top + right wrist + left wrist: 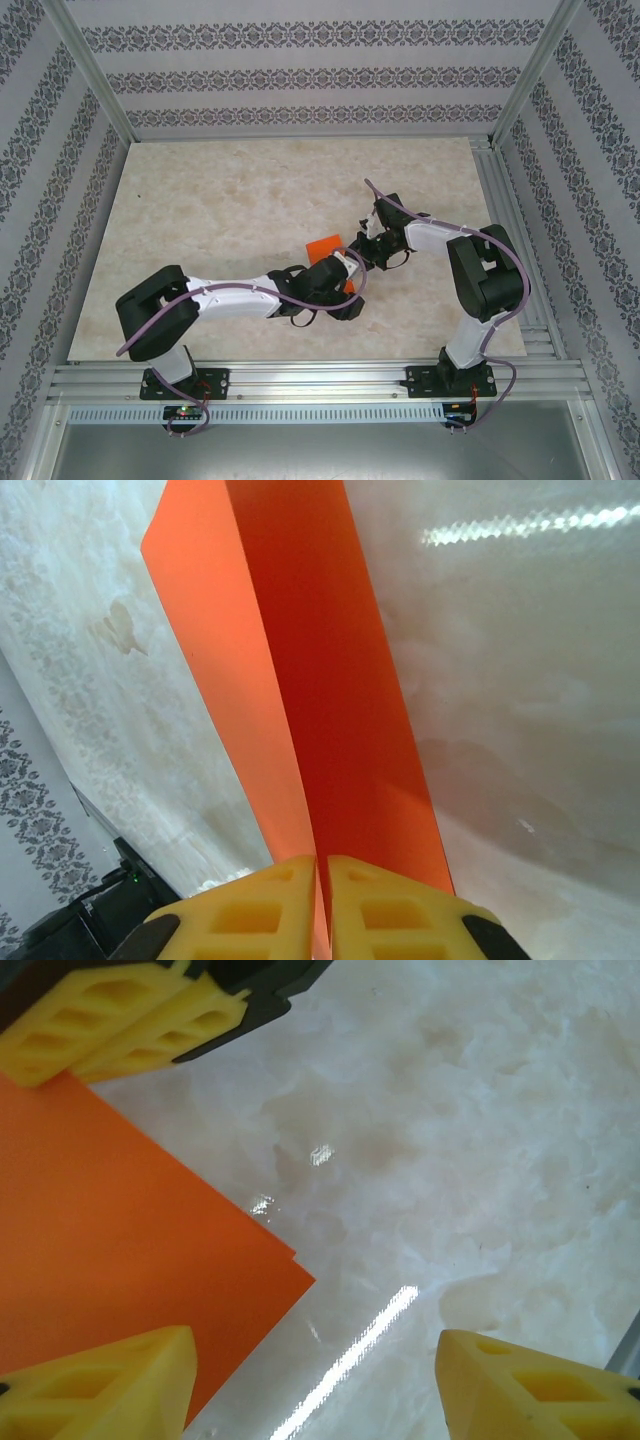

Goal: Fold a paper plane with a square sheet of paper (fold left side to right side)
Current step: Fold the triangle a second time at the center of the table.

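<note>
The square sheet of paper (323,246) is bright orange and lies folded over on the marble table (220,200), its layers nearly edge to edge. In the left wrist view the paper (120,1220) lies flat, one corner pointing between my left fingers. My left gripper (315,1360) is open just above the table; its left finger overlaps the paper's edge. My right gripper (322,865) is shut on the paper (300,680), pinching the doubled edge. Its yellow fingers (120,1020) also show beyond the paper in the left wrist view. Both grippers meet mid-table, left gripper (345,285), right gripper (358,246).
An aluminium frame (90,80) and patterned walls (300,70) enclose the table. A metal rail (320,380) runs along the near edge by the arm bases. Bare marble lies to the left and far side of the grippers.
</note>
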### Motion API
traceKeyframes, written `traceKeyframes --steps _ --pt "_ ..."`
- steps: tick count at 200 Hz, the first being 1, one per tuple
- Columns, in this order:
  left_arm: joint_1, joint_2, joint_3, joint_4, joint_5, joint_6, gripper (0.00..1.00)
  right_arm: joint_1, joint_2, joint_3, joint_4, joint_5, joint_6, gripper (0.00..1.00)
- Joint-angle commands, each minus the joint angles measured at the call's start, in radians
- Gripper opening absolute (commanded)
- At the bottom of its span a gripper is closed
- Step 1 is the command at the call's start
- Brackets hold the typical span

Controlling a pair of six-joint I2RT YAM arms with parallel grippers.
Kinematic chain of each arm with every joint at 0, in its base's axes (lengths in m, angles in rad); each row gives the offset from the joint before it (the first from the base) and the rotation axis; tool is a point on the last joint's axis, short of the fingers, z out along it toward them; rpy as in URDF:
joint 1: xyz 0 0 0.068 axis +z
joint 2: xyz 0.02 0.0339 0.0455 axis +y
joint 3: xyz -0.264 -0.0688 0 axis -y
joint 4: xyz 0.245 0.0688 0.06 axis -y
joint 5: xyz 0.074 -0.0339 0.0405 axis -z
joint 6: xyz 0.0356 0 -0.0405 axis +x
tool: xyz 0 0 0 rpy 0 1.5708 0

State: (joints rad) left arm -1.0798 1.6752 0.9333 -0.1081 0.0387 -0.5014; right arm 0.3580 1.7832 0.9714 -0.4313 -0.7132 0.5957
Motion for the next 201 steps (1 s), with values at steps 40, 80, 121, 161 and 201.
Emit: traceKeyframes --steps 40,80,121,161,201 --pt "-0.034 0.082 0.115 -0.113 -0.118 0.057 0.67 0.009 0.006 0.020 -0.021 -0.018 -0.022 0.11" --pt "-0.039 0.111 0.143 -0.145 -0.171 0.051 0.59 0.010 0.005 0.023 -0.032 -0.012 -0.028 0.11" --pt "-0.039 0.108 0.137 -0.124 -0.171 0.043 0.41 0.010 0.007 0.024 -0.053 0.004 -0.042 0.11" --pt "-0.038 0.092 0.129 -0.113 -0.169 0.039 0.18 0.010 0.007 0.032 -0.069 0.014 -0.054 0.12" --pt "-0.035 0.074 0.115 -0.106 -0.172 0.026 0.03 0.010 0.005 0.044 -0.081 0.014 -0.066 0.14"
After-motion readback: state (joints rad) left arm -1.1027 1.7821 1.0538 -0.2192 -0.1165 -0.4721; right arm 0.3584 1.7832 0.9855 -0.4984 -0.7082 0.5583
